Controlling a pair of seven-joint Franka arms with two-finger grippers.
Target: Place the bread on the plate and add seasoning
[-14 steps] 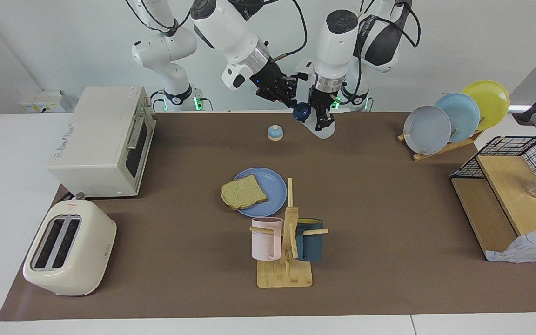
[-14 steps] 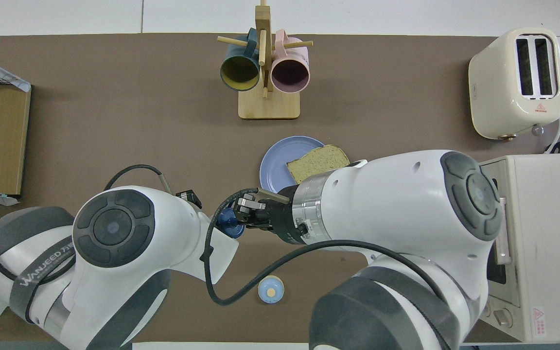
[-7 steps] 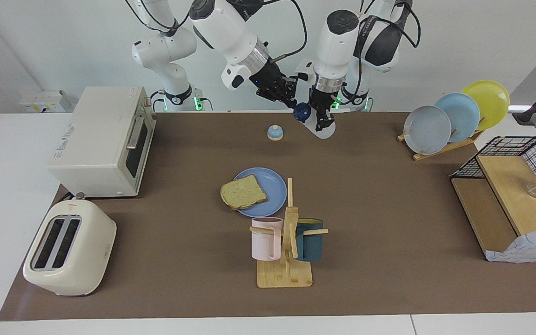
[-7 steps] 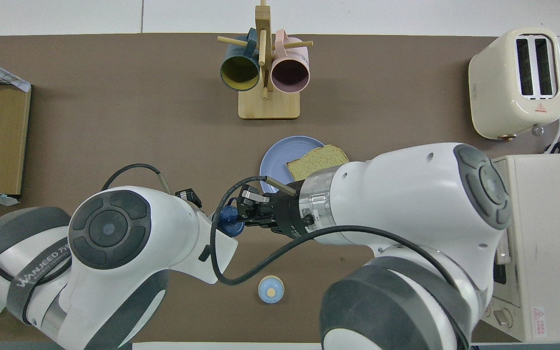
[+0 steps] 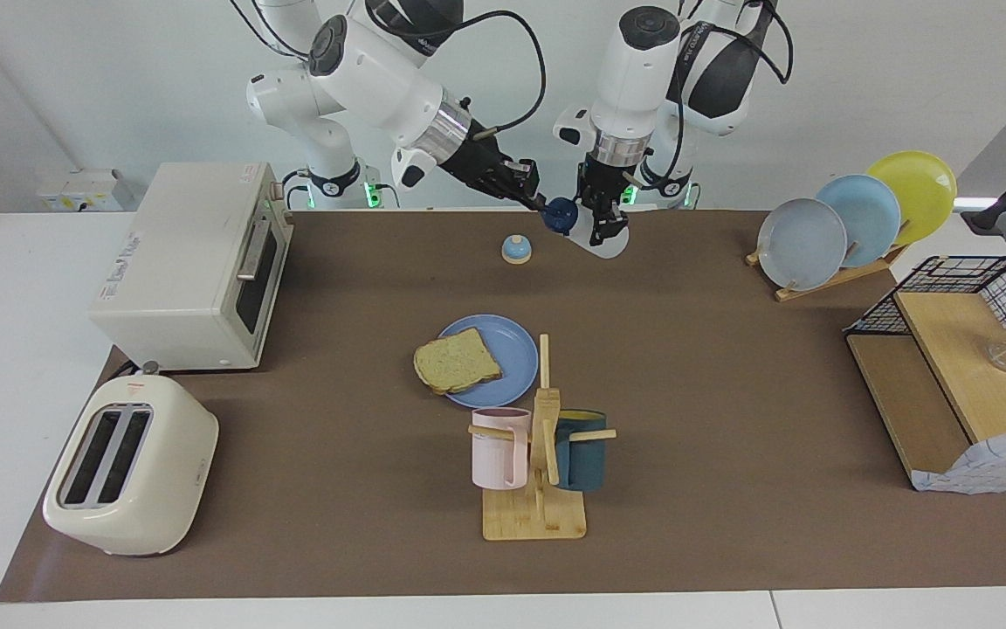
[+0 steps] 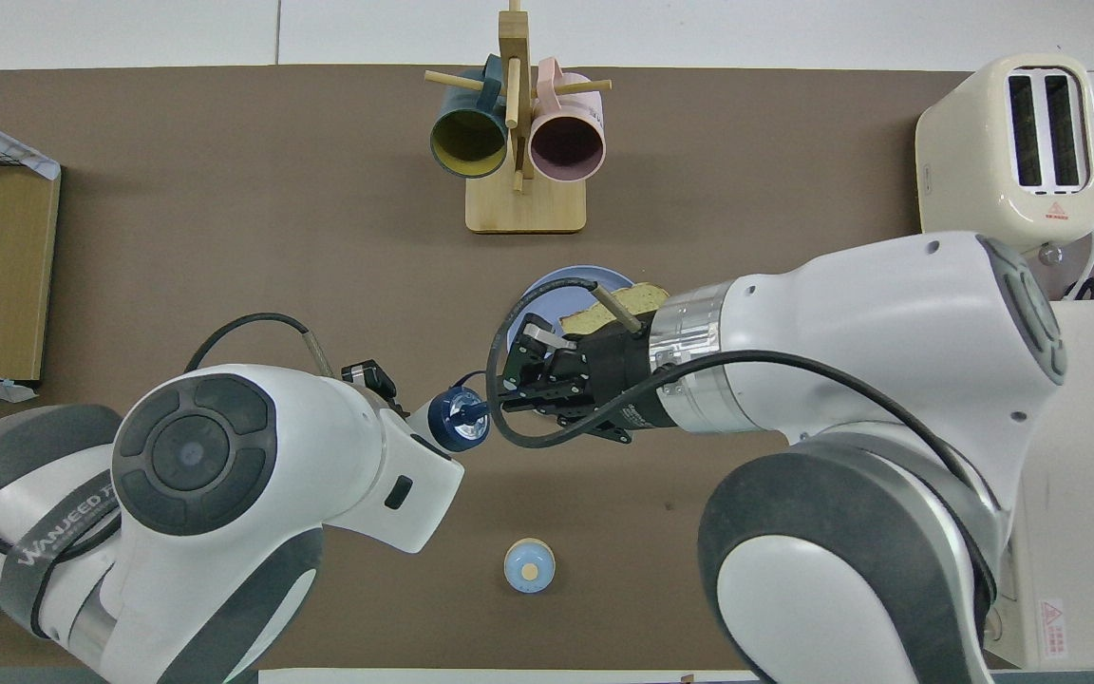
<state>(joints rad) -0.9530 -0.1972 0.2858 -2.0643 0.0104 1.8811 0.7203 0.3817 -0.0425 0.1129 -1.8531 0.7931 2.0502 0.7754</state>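
Already the bread (image 5: 458, 361) is lying on the plate (image 5: 512, 354), at the edge toward the right arm's end of the counter (image 5: 713, 367) and overhanging the rim a little, so the first half of the task is judged done and the seasoning step is in hand. The seasoning (image 5: 586, 227) is held up in the air, tilted, over the strip of counter nearer to the robots than the plate, with the small blue bell (image 5: 516, 249) just beside that spot. The whitish body of the bottle is clamped by the left gripper (image 5: 601, 210), whose fingers are closed on it. The dark cap (image 5: 561, 212) is met by the right gripper (image 5: 536, 200), whose fingertips are pinched together right at the cap; whether the loop is actually caught cannot be told. The cap appears to be worked on between the two arms. What the next move seems to call for is the cap being freed, then the bottle being carried over the plate and tipped above the bread. The mug rack (image 5: 538, 463) stands just beside the plate, farther from the robots, and should be kept clear of.
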